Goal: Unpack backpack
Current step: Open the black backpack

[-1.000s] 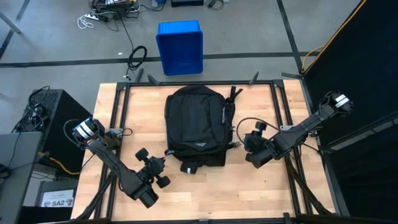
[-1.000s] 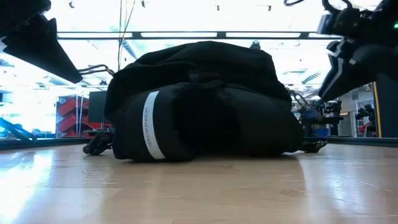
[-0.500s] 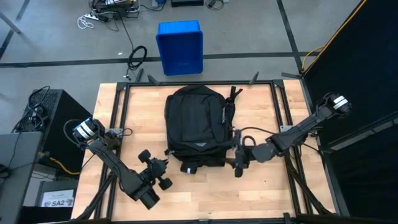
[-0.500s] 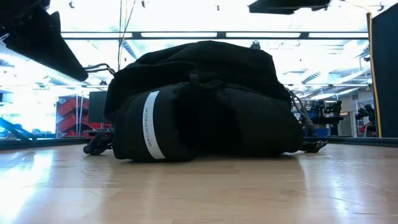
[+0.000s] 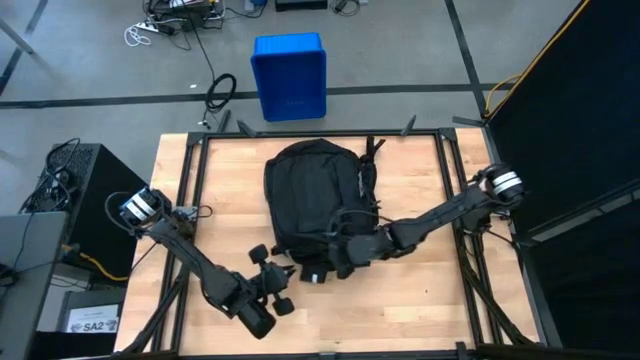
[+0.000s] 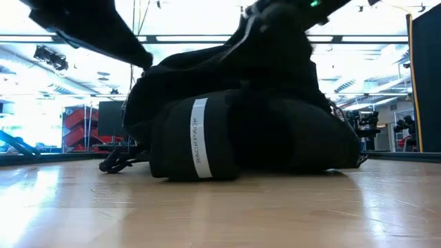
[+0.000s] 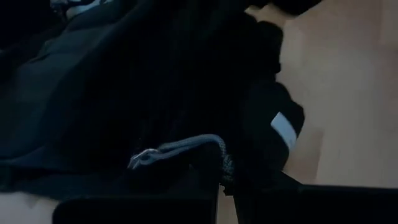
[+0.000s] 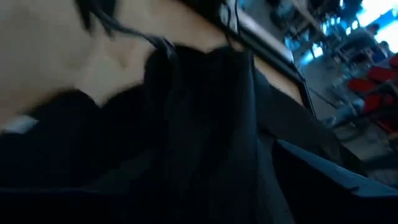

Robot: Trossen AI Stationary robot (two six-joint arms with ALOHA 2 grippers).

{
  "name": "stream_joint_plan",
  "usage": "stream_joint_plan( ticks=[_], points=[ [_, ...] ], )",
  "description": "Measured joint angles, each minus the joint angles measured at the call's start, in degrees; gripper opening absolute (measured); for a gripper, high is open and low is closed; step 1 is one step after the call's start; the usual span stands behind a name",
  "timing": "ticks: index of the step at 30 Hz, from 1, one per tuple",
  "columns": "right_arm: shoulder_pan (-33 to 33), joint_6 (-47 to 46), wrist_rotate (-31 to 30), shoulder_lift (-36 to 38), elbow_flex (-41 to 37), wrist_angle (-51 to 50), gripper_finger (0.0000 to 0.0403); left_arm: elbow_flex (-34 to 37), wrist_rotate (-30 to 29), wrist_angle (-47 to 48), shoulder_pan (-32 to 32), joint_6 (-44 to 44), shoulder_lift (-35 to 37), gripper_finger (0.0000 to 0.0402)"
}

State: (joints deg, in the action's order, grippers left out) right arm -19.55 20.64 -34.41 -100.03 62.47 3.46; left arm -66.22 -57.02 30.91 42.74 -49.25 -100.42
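Here, in the high view, you see the backpack [image 5: 312, 205] lying flat mid-table, its straps toward the blue bin [image 5: 290, 75] beyond the table's far edge. The right gripper [image 5: 343, 257] lies over the backpack's near end, jaws spread wide; whether it holds fabric you cannot tell. The left gripper [image 5: 281, 287] waits just beside the backpack's near-left corner, jaws together on nothing.

In the low view, the backpack [image 6: 241, 117] rises as a slumped, rounded mound of matte black fabric on the wooden table [image 6: 220, 210], with a white reflective stripe [image 6: 199, 138] at its near end. Judge it soft and yielding, likely bulky rather than stiff: it will sag and fold when lifted, so take it by a strap, a zipper pull or a seam, not the loose panel.

In the left wrist view, a grey corded zipper pull [image 7: 180, 149] lies on dark woven cloth just ahead of the fingers.

In the right wrist view, folds of black fabric [image 8: 205, 124] and bare wood show, with the room beyond the table.
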Motion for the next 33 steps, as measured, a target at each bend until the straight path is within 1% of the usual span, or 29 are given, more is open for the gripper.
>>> stream_joint_plan(
  ticks=[2, 3, 5, 7, 8, 9, 15, 18, 20, 22, 25, 28, 31, 33],
  points=[
    [0.59, -0.23, -0.07, -1.21, 2.12, -3.68, 0.0211, 0.0, 0.45, -0.99, 0.0, 1.61, 0.0, 0.0],
    [0.77, -0.4, -0.17, -1.53, 2.85, -5.05, 0.0188, 0.0, 0.71, -1.24, 0.02, 2.14, 0.0, 0.0],
    [0.85, -0.48, -0.29, -1.71, 3.88, -7.22, 0.0128, 0.0, 0.69, -0.99, 0.43, 2.25, 0.0, 0.0],
    [0.84, -1.24, -0.34, -1.44, 4.72, -9.23, 0.0057, 0.0, 0.69, -0.62, 1.12, 2.25, 0.0, 0.0],
    [0.61, -1.82, -0.34, -0.99, 5.02, -10.98, 0.0029, 0.0, 0.64, -0.46, 1.39, 2.25, 0.0, 0.0],
    [0.26, -2.6, -0.76, -0.46, 5.27, -12.59, 0.0017, 0.0, 0.44, -0.28, 1.76, 2.23, 0.0, 0.0],
    [-5.03, -9.85, -6.56, 3.76, 5.64, -24.55, 0.0003, -0.05, -2.95, 1.77, 4.24, 0.76, 0.0, 0.0],
    [-8.16, -14.63, -6.98, 5.4, 5.68, -29.53, 0.0002, -0.13, -5.61, 3.54, 5.11, 0.43, 0.0, 0.0],
    [-9.86, -17.54, -7.18, 5.68, 5.79, -32.04, 0.0001, -0.22, -7.11, 6.73, 5.38, -1.91, 0.0, 0.0],
    [-11.23, -19.67, -7.91, 5.65, 5.77, -34.71, 0.0001, -0.22, -7.41, 12.58, 5.33, -6.83, 0.0, 0.0],
    [-12.68, -23.29, -8.89, 5.66, 5.77, -37.83, 0.0001, -0.22, -7.52, 23.33, 5.25, -17.92, 0.0, 0.0],
    [-13.93, -25.97, -9.82, 5.64, 5.78, -39.64, 0.0, -0.22, -6.31, 32.36, 5.22, -28.09, 0.0, 0.0],
    [-14.82, -26.03, -10.93, 5.64, 5.8, -39.86, 0.0, -0.13, -4.31, 39.15, 4.93, -33.75, 0.0, 0.0],
    [-15.1, -25.91, -11.25, 5.76, 5.76, -39.59, 0.0, 0.74, -1.98, 40.9, 3.98, -36.5, 0.0, 0.0]
  ],
)
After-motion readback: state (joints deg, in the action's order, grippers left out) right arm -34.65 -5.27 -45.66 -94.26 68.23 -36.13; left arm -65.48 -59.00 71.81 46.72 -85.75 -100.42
